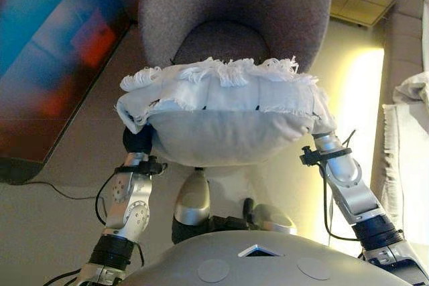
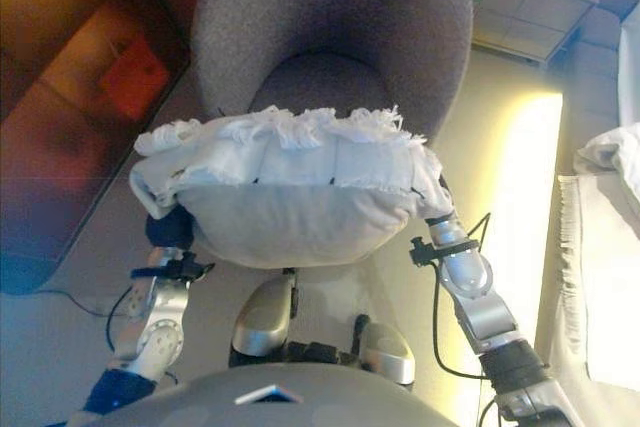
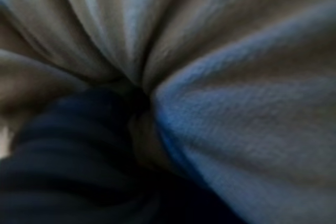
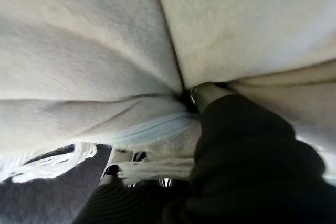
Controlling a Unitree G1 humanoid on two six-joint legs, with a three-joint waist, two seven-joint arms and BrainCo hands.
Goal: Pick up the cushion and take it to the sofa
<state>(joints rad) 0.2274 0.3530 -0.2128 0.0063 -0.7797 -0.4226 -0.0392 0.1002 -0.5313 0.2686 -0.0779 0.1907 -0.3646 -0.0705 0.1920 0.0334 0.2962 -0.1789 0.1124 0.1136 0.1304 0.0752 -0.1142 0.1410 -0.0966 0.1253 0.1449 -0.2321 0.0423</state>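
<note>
Pressed right up against both wrist cameras, the white cushion's (image 1: 221, 125) cloth bunches into deep folds. Seen from the head views, the fringed cushion is held up between the two hands, in front of a grey round-backed armchair (image 1: 234, 11) and clear of its seat. At its left end the left hand (image 1: 137, 142) shows only its dark ribbed cover; at its right end the right hand (image 4: 247, 156) is likewise buried in fabric (a silver part just peeks from a crease). Both hands' fingers are hidden in the cloth, so whether they are curled or straight cannot be told. Off to the right lies pale draped fabric (image 1: 409, 138).
</note>
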